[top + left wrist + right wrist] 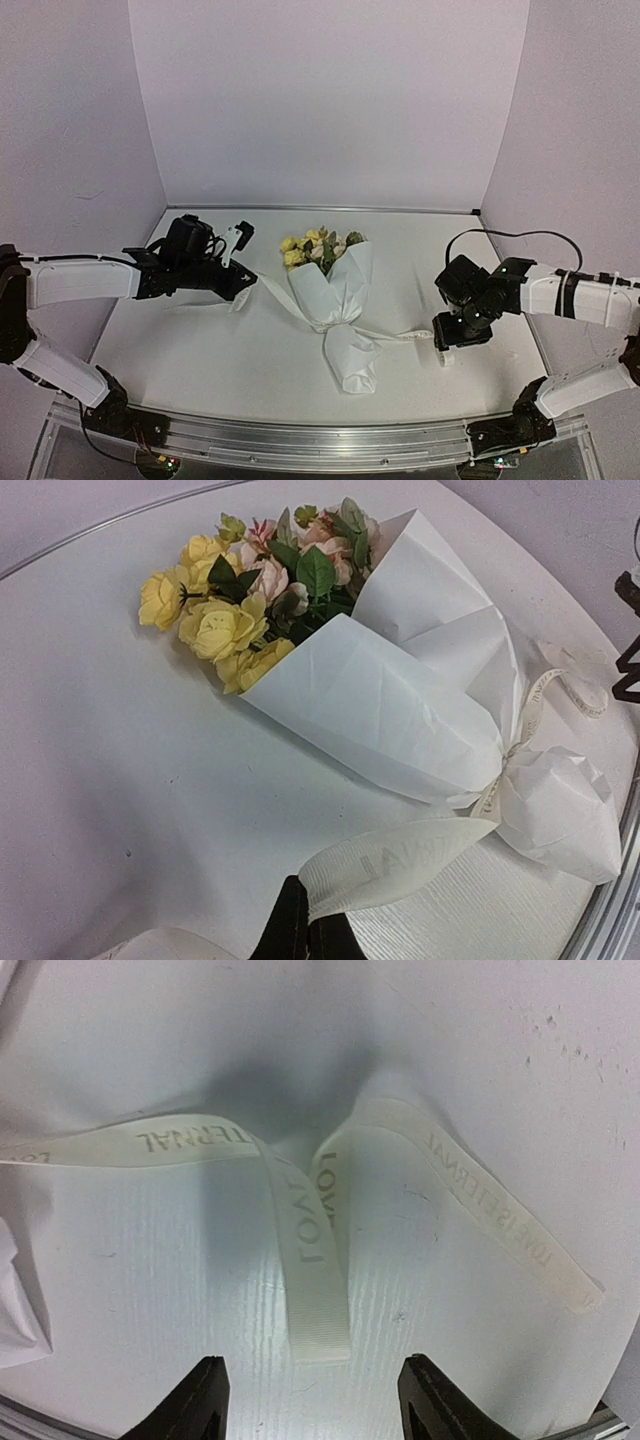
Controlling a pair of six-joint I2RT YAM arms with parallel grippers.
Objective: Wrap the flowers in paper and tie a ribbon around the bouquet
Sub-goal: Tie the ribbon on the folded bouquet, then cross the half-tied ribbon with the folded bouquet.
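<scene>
Left tool (240, 282) was pressed together on one end of the ribbon (310, 1260), which ran from it to the cinched waist of the bouquet (335, 295) lying at the middle of the counter (200, 340). The right tool (315, 1380) hung spread above the other end, which lay loose and curled on the counter between its fingers, unpinched. That sheer strip looked light, limp and slippery, so a flat pinch near its free tip seemed best. The paper (380, 710) looked thin and easily crushed, better left untouched.

bouquet (338, 290) on table (200, 350), ribbon (400, 860) around its waist
</scene>
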